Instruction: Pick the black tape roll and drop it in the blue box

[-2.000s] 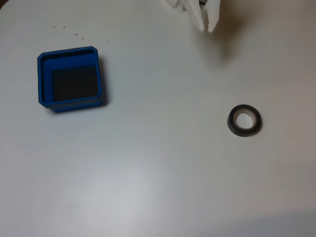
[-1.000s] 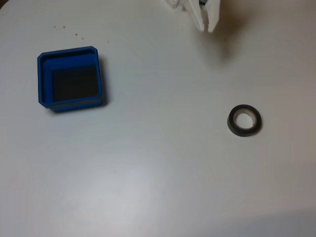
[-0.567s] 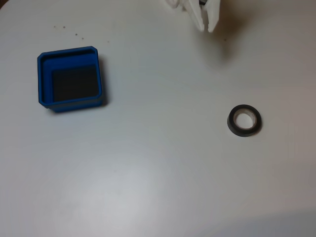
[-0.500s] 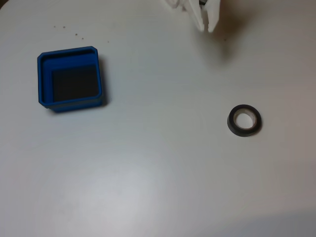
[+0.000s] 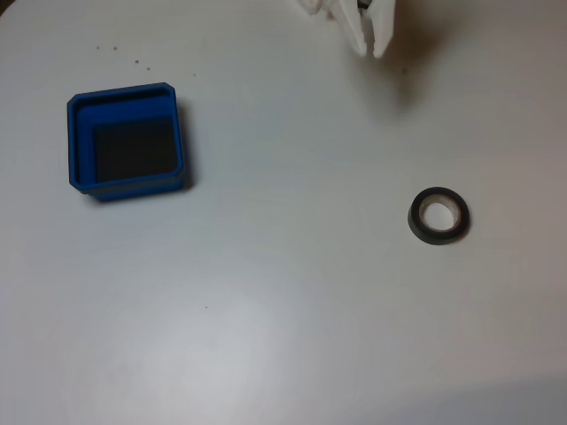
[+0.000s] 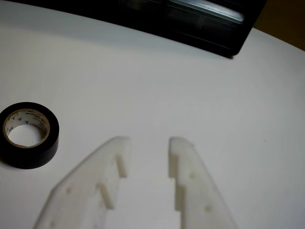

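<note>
1. At the top edge of the fixed view, the white gripper (image 5: pixel 370 49) hangs over the table (image 5: pixel 283 292) with nothing in it. In the wrist view its two fingers (image 6: pixel 190 171) stand apart with a clear gap between them.

2. The black tape roll (image 5: pixel 438 217) lies flat on the table toward the right of the fixed view, well apart from the gripper. In the wrist view it sits off to the left of the fingers (image 6: pixel 27 136).

3. The blue box (image 5: pixel 127 140) stands at the left of the fixed view, far from the roll.

4. The step in hand looks like the approach, with nothing of the task done yet.

5. To do it well, I would swing toward the roll until it is centred between the fingers, then come down with the gap kept wider than the ring. One finger could go into the hole and the other outside the wall, or both could straddle the whole ring.

6. The roll is a low ring with a smooth, slightly glossy black wall and a pale printed core. It probably grips well and weighs little, so closing off-centre would likely push it across the table instead of gripping it.

7. The box is square moulded plastic with thick low walls, a stepped rim and a dark floor.

8. The table is a smooth, pale, matt surface, and a dark glossy object (image 6: pixel 190 19) runs along its far edge in the wrist view.
</note>
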